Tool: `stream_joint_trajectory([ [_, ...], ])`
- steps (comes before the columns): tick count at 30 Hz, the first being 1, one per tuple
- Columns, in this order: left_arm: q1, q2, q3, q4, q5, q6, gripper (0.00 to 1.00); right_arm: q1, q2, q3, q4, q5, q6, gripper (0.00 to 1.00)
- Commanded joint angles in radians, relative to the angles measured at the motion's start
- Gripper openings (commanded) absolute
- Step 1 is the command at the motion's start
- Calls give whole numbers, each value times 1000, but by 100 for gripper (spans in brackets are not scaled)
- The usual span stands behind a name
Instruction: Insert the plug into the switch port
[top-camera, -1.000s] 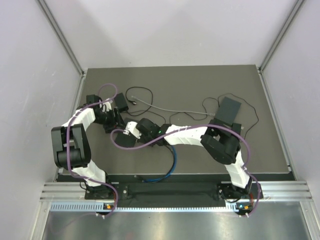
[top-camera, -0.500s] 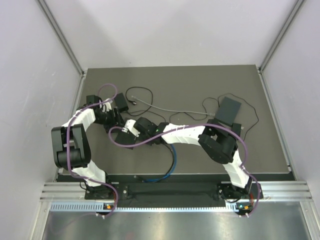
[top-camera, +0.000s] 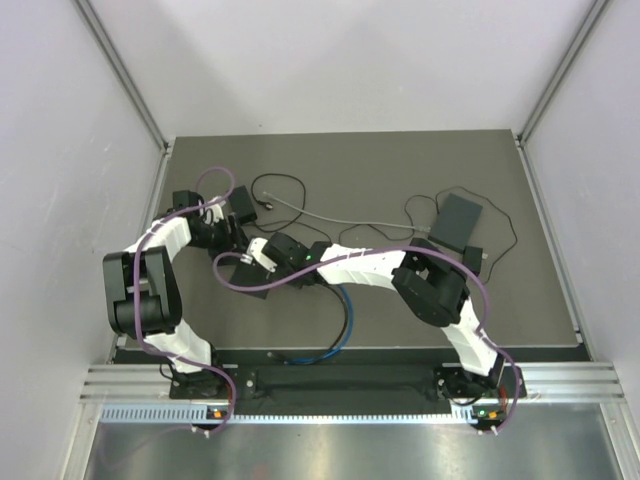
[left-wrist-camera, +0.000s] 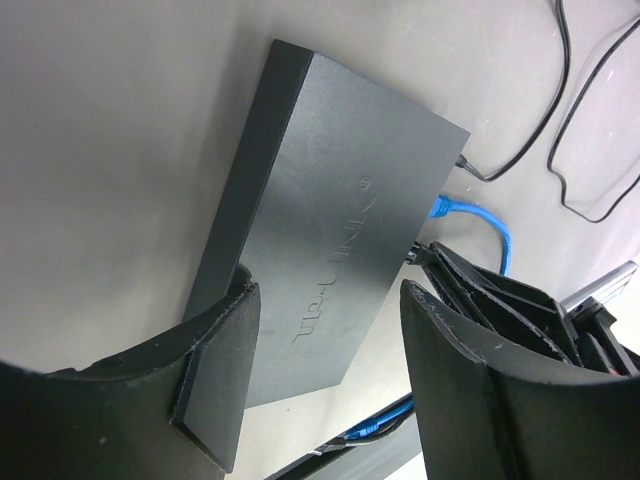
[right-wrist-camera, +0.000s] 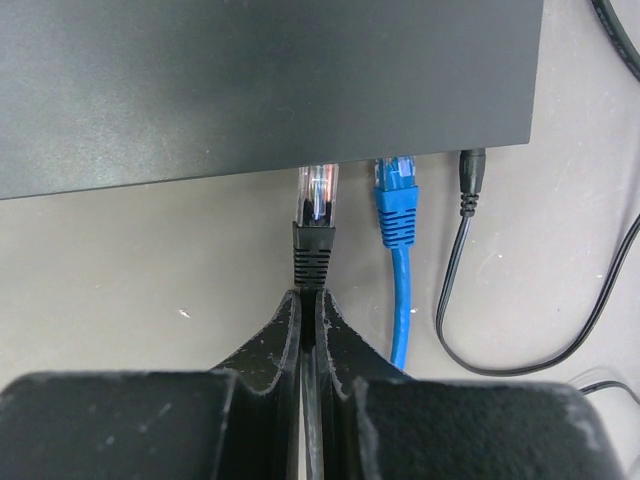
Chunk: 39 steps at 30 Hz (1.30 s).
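The left gripper (left-wrist-camera: 328, 292) is open over the switch (left-wrist-camera: 340, 190), with its left finger above the top. One pad touches the side, but the switch is not clamped. It should brace the box while the right gripper (right-wrist-camera: 309, 298), clenched on the plug (right-wrist-camera: 316, 200) just behind its black boot, pushes straight ahead, staying off the blue cable (right-wrist-camera: 400, 230) just to its right. The plug is clear plastic, directly ahead of the fingertips, with its tip under the switch's edge, seemingly not fully seated.

In the right wrist view the switch (right-wrist-camera: 250, 80) runs off the top and left edges; its ports are hidden, so how deep the plug (right-wrist-camera: 318, 195) sits cannot be told. From above, the switch is partly in view, but the plug cannot be made out among the arms (top-camera: 360, 265).
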Motion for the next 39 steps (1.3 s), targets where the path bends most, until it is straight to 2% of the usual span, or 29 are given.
stream_joint_trajectory([
  [1, 0, 44, -38, 26, -44, 13, 64, 36, 10, 24, 13, -26, -27, 0],
  [16, 0, 36, -72, 49, -15, 7, 61, 47, 39, 85, 13, -18, -34, 0],
  [20, 0, 58, -66, 40, -38, 24, 56, 32, 30, 87, 59, -25, -83, 0],
  [29, 3, 44, -46, 24, -115, 50, 62, 10, 13, 73, 89, -29, -169, 0],
  [35, 16, 41, -24, 11, -219, 83, 59, 10, 17, 82, 85, -34, -169, 0],
  [39, 14, 64, -11, -2, -213, 132, 57, 9, 23, 88, 85, -32, -168, 0],
])
